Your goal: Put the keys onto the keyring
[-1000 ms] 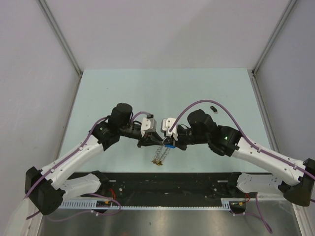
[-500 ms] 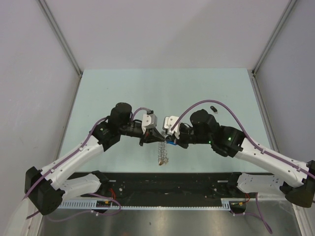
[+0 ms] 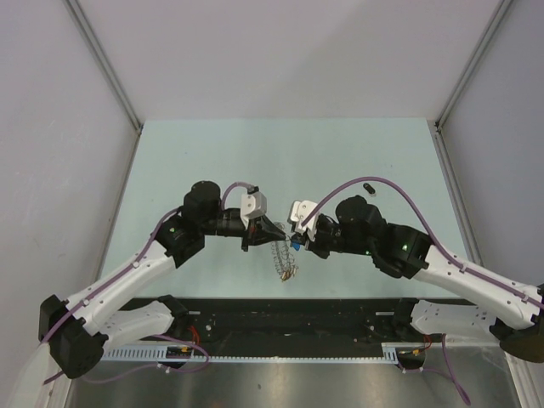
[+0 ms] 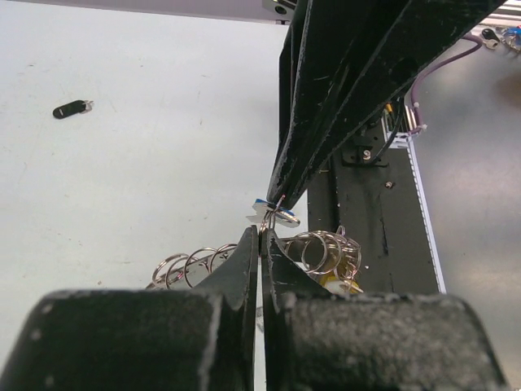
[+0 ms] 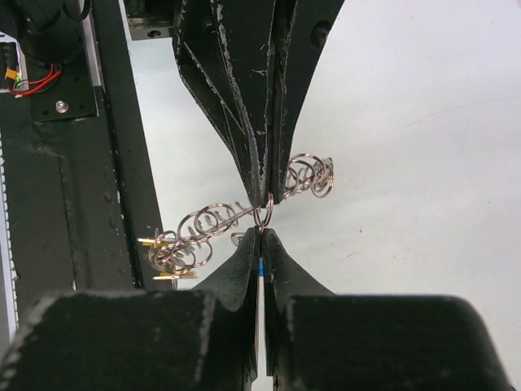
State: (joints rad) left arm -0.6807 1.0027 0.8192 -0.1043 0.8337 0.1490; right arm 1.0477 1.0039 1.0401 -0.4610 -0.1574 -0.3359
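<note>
The keyring (image 3: 282, 260), a silvery coil of wire loops, hangs between both grippers above the table's near edge. My left gripper (image 3: 270, 233) is shut on one of its loops; the coils (image 4: 194, 261) spread to both sides of my fingertips. My right gripper (image 3: 294, 242) meets it tip to tip and is shut on the blue key (image 5: 260, 267), whose small ring (image 5: 263, 212) touches the coil (image 5: 205, 223). The yellow key (image 4: 337, 282) hangs on the coil's lower end and shows in the right wrist view (image 5: 165, 275). The black key (image 3: 368, 188) lies loose on the table at the far right, also in the left wrist view (image 4: 72, 108).
The pale green table (image 3: 212, 161) is walled by white panels on three sides. A black rail with wiring (image 3: 280, 316) runs along the near edge, right under the hanging coil.
Both grippers have stayed tip to tip and shifted slightly. The hanging end of the keyring has swung a little to the right.
</note>
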